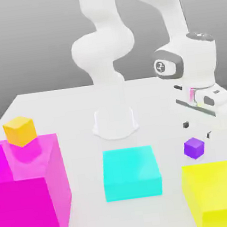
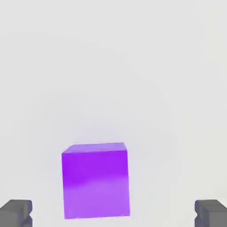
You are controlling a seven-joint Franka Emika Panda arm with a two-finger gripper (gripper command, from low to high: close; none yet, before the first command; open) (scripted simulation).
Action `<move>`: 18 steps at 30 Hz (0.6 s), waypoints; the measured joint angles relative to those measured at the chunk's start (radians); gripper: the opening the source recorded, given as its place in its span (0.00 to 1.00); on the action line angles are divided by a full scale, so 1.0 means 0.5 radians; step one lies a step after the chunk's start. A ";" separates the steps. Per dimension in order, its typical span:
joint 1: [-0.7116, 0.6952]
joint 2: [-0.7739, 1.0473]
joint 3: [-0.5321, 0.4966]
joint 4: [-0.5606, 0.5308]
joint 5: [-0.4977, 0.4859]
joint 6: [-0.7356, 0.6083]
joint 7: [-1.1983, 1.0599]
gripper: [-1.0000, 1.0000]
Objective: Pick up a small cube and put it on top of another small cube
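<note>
The tiny purple cube (image 1: 194, 147) rests on the white table just behind the yellow block. My gripper (image 1: 197, 129) hovers just above and slightly behind it, open, with nothing between its fingers. Through the hand view the purple cube (image 2: 95, 179) sits on the table below, between the two dark fingertips (image 2: 16, 213), untouched. The tiny orange-yellow cube (image 1: 20, 131) stands on top of the big magenta block (image 1: 30, 192) at the exterior view's left.
A big cyan block (image 1: 131, 172) lies at the front middle. A big yellow block (image 1: 219, 192) stands at the front on the exterior view's right, close to the purple cube. The arm's white base (image 1: 114, 120) rises behind the cyan block.
</note>
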 joint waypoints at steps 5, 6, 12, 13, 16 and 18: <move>0.087 0.357 -0.096 0.061 -0.030 0.292 0.017 0.50; 0.104 0.410 -0.110 0.069 -0.024 0.336 0.014 0.00; 0.115 0.437 -0.120 0.073 -0.024 0.353 0.017 0.00; 0.111 0.415 -0.118 0.070 -0.029 0.335 0.019 0.00; 0.070 0.244 -0.074 0.041 -0.007 0.196 -0.005 0.00; 0.064 0.105 -0.062 0.016 0.016 0.082 -0.020 0.00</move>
